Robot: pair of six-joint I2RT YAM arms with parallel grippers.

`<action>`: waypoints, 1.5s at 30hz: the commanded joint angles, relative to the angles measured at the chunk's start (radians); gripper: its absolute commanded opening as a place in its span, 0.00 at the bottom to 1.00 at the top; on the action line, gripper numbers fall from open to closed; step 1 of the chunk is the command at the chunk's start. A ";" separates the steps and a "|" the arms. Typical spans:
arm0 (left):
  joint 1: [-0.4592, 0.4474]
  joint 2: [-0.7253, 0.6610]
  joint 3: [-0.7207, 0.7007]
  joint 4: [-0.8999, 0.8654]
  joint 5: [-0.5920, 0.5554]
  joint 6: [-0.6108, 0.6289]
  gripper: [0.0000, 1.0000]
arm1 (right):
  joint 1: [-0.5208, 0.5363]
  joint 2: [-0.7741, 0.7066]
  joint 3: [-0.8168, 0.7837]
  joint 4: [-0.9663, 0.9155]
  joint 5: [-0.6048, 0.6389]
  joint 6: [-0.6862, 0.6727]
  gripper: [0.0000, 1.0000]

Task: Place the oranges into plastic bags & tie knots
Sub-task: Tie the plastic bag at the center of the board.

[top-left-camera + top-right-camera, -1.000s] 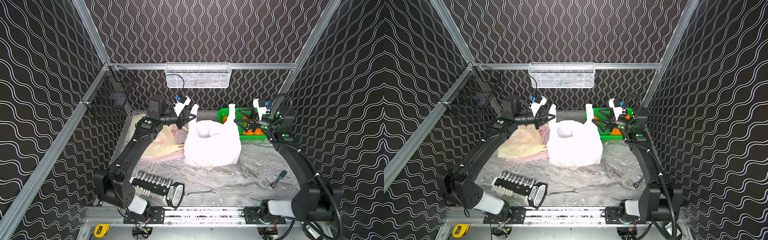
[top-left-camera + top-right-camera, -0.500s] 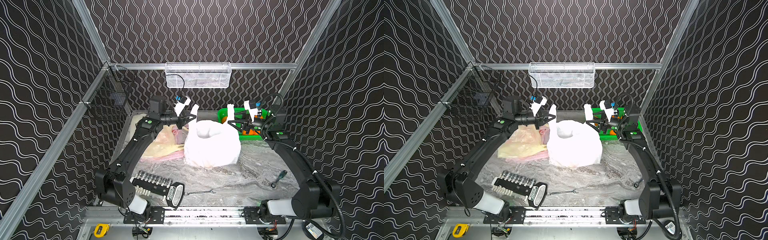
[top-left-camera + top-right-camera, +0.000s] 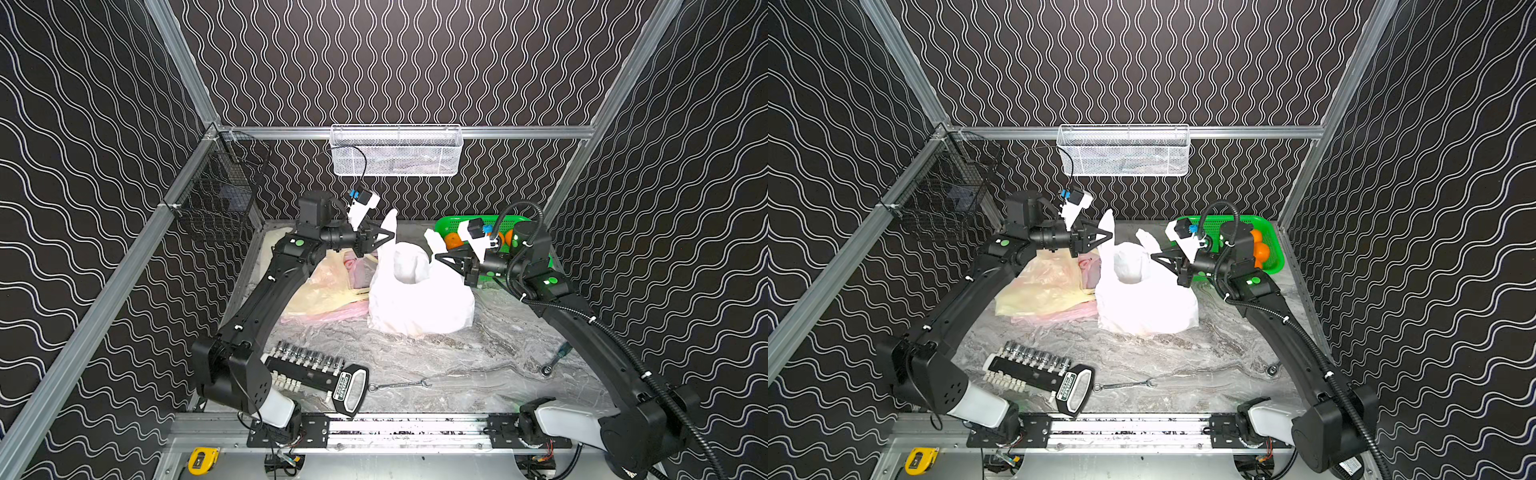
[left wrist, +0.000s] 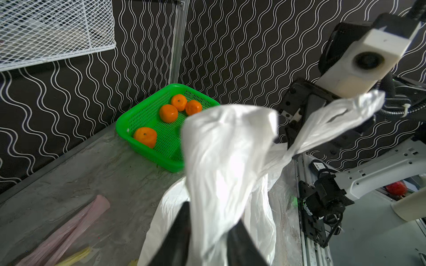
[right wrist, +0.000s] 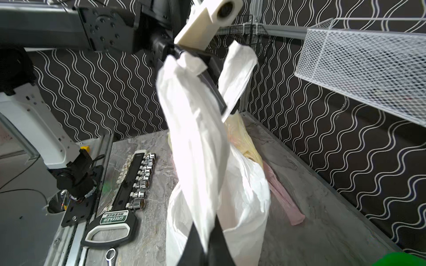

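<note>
Clamping one bag handle, right hand holds; left hand grip I cannot tell; if loose, its handle may drop.

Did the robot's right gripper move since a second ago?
Yes. The right gripper has moved away from the green basket, toward the white bag, and is now shut on the bag's handle.

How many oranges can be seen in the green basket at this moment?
4. In the left wrist view, one orange lies apart; a second, third and fourth lie close together, all in the green basket. The white bag covers part of it, so more may be hidden.
</note>
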 commanded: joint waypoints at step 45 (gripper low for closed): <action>-0.163 -0.153 -0.161 -0.119 0.146 0.071 0.69 | 0.205 -0.022 0.019 -0.319 0.140 -0.220 0.00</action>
